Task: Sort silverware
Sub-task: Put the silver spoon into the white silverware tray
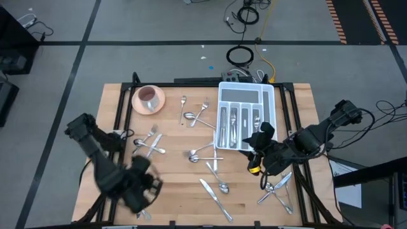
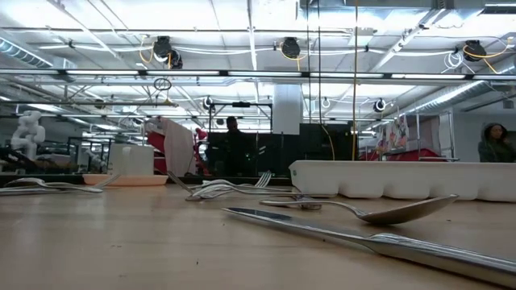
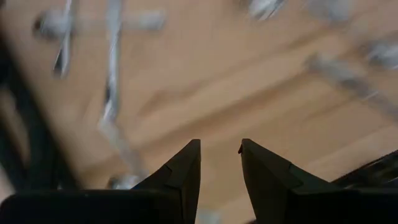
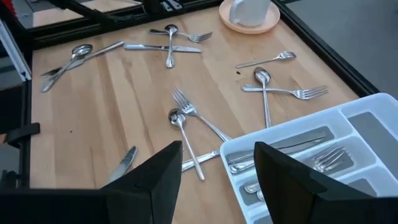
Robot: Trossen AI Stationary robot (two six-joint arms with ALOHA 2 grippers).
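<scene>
Wooden table, right hand over tray

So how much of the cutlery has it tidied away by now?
Partly done: several pieces lie in the white tray. Both the left gripper and right gripper are open and empty. Many forks, spoons and knives remain scattered over the table.

One white tray, one pink plate, roughly two dozen silverware pieces
</scene>
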